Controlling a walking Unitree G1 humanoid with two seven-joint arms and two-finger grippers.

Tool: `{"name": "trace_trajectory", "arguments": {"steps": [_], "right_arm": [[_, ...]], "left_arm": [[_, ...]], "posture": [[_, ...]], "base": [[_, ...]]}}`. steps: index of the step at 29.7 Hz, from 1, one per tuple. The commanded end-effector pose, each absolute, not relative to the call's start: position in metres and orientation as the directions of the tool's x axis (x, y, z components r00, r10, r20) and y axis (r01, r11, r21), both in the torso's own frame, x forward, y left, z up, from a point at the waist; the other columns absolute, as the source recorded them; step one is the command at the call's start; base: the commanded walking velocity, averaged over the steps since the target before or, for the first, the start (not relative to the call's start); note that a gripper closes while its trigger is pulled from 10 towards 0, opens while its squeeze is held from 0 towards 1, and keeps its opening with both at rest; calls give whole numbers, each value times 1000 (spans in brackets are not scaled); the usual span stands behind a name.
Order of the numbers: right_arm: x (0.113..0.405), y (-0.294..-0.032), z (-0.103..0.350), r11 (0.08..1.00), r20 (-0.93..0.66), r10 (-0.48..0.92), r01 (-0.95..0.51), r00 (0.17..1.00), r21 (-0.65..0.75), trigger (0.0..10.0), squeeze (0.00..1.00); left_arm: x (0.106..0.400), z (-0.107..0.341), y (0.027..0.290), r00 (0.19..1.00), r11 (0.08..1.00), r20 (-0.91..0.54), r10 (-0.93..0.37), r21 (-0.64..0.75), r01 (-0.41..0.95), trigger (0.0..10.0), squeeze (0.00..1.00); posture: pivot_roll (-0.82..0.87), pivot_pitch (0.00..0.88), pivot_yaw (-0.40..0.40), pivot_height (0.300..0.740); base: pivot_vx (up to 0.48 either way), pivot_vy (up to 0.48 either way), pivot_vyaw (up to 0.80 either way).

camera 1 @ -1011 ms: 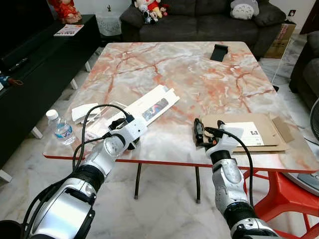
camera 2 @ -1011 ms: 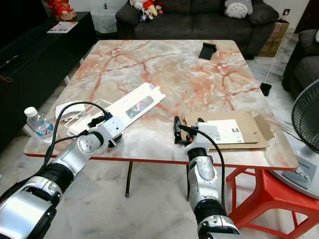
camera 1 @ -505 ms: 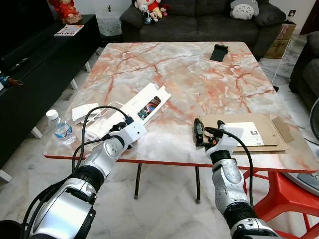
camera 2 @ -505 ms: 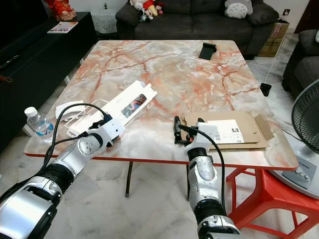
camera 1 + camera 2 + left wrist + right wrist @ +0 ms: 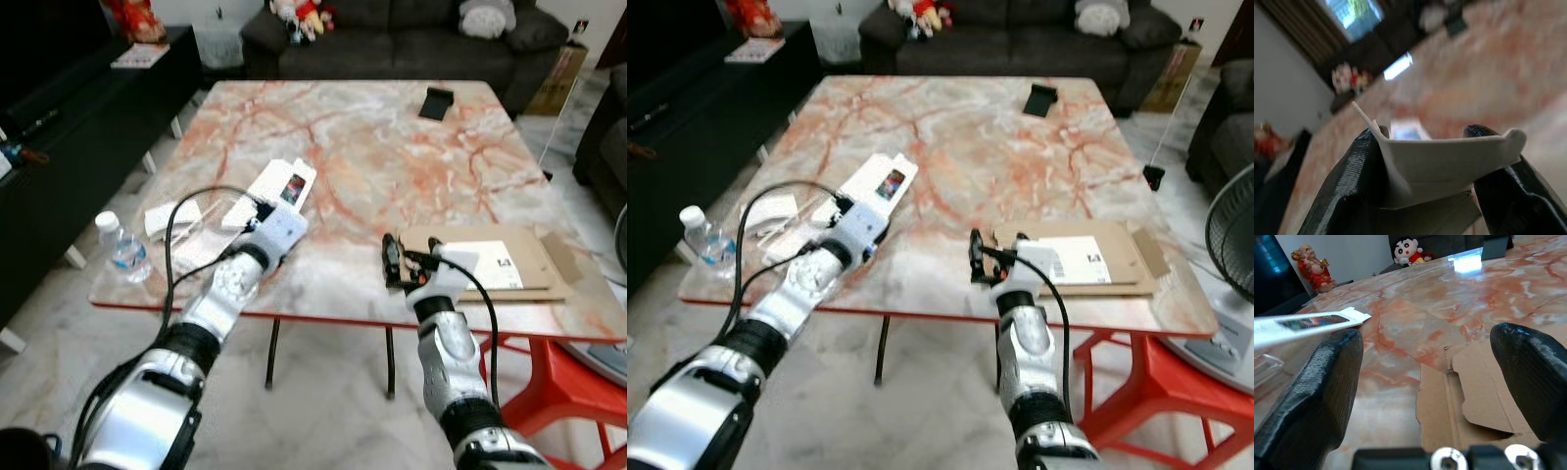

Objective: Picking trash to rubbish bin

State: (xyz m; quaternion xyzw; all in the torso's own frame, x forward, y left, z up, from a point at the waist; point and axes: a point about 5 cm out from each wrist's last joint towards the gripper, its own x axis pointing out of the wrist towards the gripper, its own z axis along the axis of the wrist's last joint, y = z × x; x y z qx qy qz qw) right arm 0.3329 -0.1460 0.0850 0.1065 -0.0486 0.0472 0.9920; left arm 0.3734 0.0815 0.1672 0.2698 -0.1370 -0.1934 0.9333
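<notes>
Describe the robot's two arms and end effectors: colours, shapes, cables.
Both arms are silver metal with black ribbed joint bands and looping black cables. The left end effector and the right end effector each have two long, rounded matte black fingers; the wrist housings are white, and silver screws show at the right one's base.

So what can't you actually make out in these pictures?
- Print on the white box: too small in the eye views, blurred in the left wrist view.
- The box's near end: covered by the left gripper, shut on it.
- Label on the flattened cardboard: text too small.
- The cardboard's near edge: hidden behind the open right gripper.
- Table legs: upper ends hidden under the tabletop.
</notes>
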Motion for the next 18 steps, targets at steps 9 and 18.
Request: {"name": "trace_trajectory", "arguments": {"steps": [9, 18], "right_arm": [[335, -150, 91, 975, 136, 45, -73, 990, 210, 10000, 0], [334, -148, 94, 976, 157, 30, -63, 987, 210, 10000, 0]], "left_arm": [[361, 192, 69, 818, 880, 394, -418, 400, 257, 10000, 0], [359, 185, 74, 845, 923, 404, -350, 300, 239, 10000, 0]], "posture": [[-117, 20, 33, 740], [-124, 15, 43, 740]], "base": [[0, 0, 0], [0, 0, 0]]}}
